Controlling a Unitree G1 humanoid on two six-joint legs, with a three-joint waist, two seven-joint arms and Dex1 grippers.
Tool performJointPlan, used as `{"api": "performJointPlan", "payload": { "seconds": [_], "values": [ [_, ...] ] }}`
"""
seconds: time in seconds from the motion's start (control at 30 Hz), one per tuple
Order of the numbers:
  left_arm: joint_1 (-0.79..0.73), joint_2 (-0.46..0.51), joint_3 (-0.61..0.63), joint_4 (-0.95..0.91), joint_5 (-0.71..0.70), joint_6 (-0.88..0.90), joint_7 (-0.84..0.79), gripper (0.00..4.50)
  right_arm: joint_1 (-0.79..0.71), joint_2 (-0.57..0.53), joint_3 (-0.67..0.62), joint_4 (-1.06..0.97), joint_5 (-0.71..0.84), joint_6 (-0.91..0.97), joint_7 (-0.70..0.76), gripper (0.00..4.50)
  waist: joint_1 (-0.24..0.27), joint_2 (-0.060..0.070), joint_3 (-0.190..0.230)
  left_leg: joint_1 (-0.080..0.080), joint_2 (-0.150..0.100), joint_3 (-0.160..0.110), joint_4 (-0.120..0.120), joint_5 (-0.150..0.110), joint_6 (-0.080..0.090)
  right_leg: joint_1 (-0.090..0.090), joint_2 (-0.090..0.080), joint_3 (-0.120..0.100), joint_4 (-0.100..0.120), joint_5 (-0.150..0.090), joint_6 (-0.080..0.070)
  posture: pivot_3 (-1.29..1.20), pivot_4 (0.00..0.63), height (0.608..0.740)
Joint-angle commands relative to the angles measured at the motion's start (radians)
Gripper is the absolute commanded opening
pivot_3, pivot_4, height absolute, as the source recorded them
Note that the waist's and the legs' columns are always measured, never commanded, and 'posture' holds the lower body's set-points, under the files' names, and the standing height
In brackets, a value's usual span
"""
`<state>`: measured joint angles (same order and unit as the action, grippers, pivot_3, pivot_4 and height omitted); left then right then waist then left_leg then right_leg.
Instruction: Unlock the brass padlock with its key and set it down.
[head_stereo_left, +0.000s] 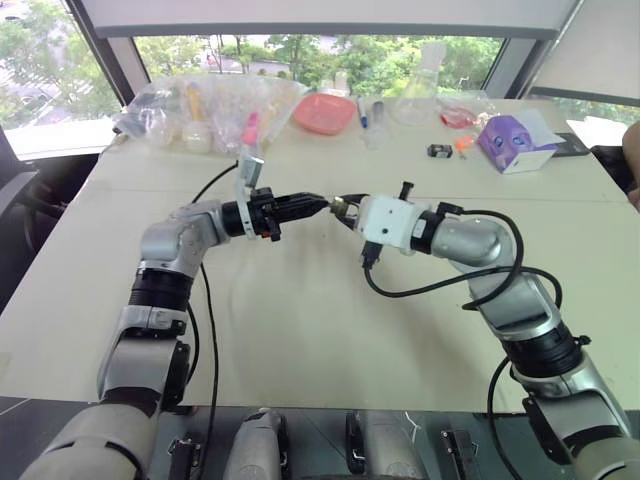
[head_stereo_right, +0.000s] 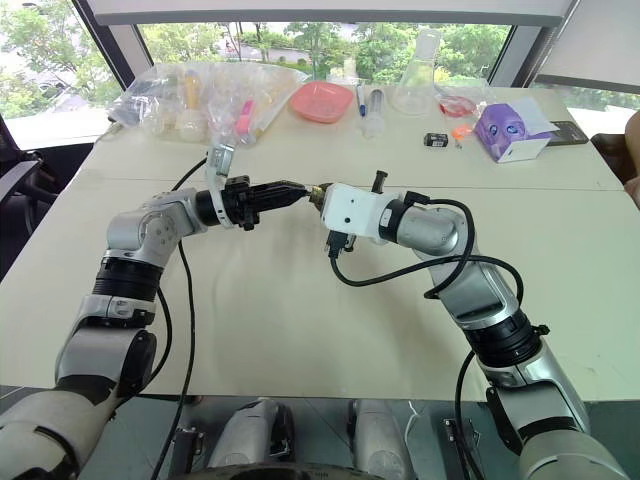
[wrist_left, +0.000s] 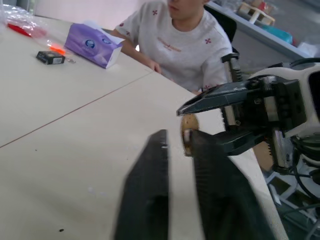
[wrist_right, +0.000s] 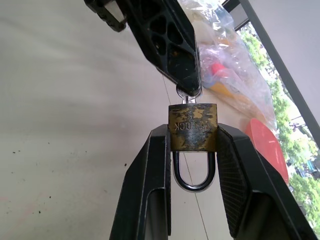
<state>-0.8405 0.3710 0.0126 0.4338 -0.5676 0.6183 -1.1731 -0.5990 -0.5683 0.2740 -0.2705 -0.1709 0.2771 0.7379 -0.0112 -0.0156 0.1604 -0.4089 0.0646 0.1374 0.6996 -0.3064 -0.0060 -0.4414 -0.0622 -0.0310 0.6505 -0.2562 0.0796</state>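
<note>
Above the middle of the table (head_stereo_left: 300, 330) my two grippers meet tip to tip. My right gripper (wrist_right: 192, 134) is shut on the brass padlock (wrist_right: 192, 127), squeezing its body between both fingers. The silvery shackle (wrist_right: 194, 176) points back toward the wrist, and both its legs sit in the body. A small key (wrist_right: 188, 93) sticks out of the padlock's far end. My left gripper (head_stereo_left: 316, 205) is closing on the key's head. From the head views the padlock (head_stereo_left: 338, 207) is a tiny golden speck between the two fingertips, well above the tabletop.
A person in a white shirt (wrist_left: 175, 40) sits at the table's right side. At the far edge lie clear plastic bags (head_stereo_left: 200, 110), a pink bowl (head_stereo_left: 323, 112), a glass flask (head_stereo_left: 420, 95), a small black block (head_stereo_left: 440, 151) and a purple tissue box (head_stereo_left: 515, 143).
</note>
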Motion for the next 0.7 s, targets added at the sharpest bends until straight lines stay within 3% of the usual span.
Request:
{"api": "performJointPlan", "payload": {
  "seconds": [0.03, 0.37, 0.53, 0.7],
  "values": [
    [-0.027, 0.003, 0.003, 0.001, 0.02, -0.028, -0.005, 0.02, -0.01, 0.0, -0.019, -0.041, 0.005, -0.017, 0.001, 0.66, 0.0, 0.0, 0.0, 0.0, 0.0, 0.0, 0.0, 0.0, 0.0, 0.0, 0.0, 0.0, 0.0, 0.0, 0.0, 0.0, 0.15, 0.733],
    [-0.009, 0.017, -0.067, -0.021, 0.155, -0.203, -0.024, 0.02, -0.016, 0.003, -0.02, -0.032, -0.004, -0.021, 0.004, 0.66, 0.0, 0.0, 0.0, 0.0, 0.0, 0.0, 0.0, 0.0, 0.0, 0.0, 0.0, 0.0, 0.0, 0.0, 0.0, 0.0, 0.15, 0.733],
    [-0.01, 0.006, -0.125, 0.022, 0.331, -0.585, 0.02, 0.02, -0.021, 0.0, -0.022, -0.007, -0.019, -0.045, -0.005, 0.66, 0.0, 0.0, 0.0, 0.0, 0.0, 0.0, 0.0, 0.0, 0.0, 0.0, 0.0, 0.0, 0.0, 0.0, 0.0, 0.0, 0.15, 0.733],
    [-0.03, -0.004, -0.134, 0.09, 0.375, -0.753, 0.003, 0.02, -0.024, 0.005, -0.024, 0.011, -0.024, -0.051, -0.007, 0.66, 0.0, 0.0, 0.0, 0.0, 0.0, 0.001, 0.0, 0.0, 0.0, 0.0, 0.0, 0.0, 0.0, 0.0, 0.0, 0.0, 0.15, 0.733]
  ]
}}
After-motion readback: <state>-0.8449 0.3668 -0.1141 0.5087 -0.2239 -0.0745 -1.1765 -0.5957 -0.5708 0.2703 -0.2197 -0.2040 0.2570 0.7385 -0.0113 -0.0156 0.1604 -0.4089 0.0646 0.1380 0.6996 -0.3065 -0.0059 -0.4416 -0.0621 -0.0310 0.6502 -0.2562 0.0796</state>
